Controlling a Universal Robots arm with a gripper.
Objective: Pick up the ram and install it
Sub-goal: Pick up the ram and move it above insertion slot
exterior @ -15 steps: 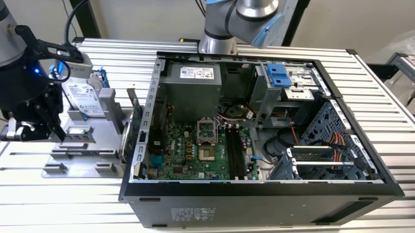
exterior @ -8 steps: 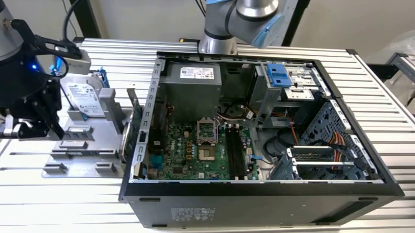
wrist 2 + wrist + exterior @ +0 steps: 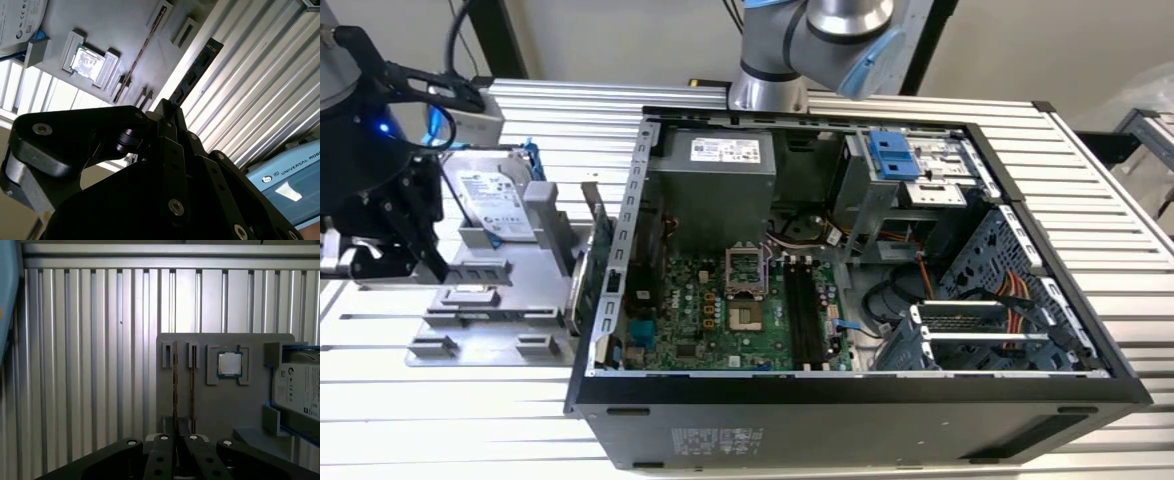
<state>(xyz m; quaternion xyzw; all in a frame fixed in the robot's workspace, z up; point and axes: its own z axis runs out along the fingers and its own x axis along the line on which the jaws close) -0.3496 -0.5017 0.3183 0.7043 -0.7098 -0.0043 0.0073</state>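
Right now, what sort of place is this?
Likely a robotics lab bench for computer assembly: an open black desktop computer case on a ribbed aluminium table, beside a grey parts holder with a silver hard drive.

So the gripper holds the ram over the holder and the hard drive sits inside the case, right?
No: the hard drive sits on the holder, outside the case, as the exterior view shows. The gripper does hold the ram over the holder.
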